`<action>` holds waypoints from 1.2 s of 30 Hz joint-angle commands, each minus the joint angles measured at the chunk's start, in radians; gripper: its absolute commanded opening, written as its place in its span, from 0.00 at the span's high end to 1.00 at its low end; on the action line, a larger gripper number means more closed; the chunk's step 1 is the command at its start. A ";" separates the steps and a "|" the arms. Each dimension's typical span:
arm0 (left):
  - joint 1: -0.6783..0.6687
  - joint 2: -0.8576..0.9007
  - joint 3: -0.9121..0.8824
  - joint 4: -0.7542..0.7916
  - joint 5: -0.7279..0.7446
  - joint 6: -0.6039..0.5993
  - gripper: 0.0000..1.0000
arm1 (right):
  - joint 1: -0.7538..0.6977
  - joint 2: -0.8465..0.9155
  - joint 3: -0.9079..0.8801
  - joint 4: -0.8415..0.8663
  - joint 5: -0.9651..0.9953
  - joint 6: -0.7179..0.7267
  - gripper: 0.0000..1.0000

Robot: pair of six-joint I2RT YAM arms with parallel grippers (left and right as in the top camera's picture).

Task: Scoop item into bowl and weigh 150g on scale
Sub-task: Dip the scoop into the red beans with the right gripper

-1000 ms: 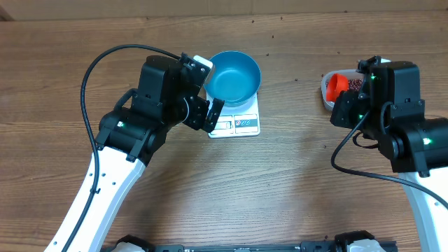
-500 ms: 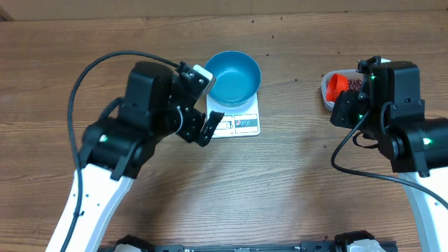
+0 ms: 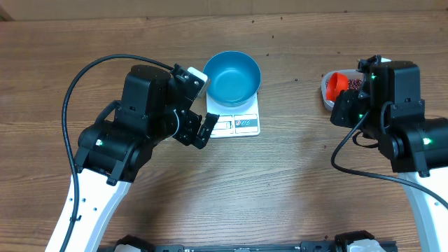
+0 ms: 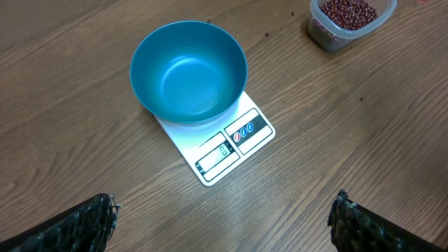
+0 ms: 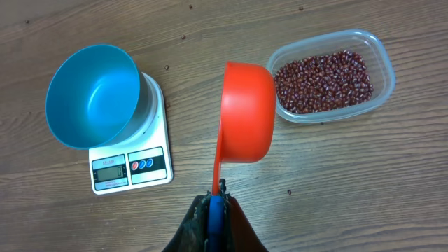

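Holding the orange scoop (image 5: 246,112) by its handle's end between tightly pinched fingers, the right gripper (image 5: 214,201) has the cup just beside the clear tub (image 5: 383,66), which sits toward the table's (image 3: 294,175) right edge and holds the beans (image 5: 322,80). The scoop's long axis runs from the fingers toward the far edge, so the beans lie off to the cup's right. The empty blue bowl (image 5: 91,105) sits on the scale (image 5: 150,168) by the far edge's middle, nearer the wide-spread, empty left gripper (image 4: 224,227)
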 commanded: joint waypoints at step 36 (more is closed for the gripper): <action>0.005 0.007 0.018 0.000 -0.010 -0.029 0.00 | -0.377 0.411 0.521 -0.229 -0.188 -0.362 0.96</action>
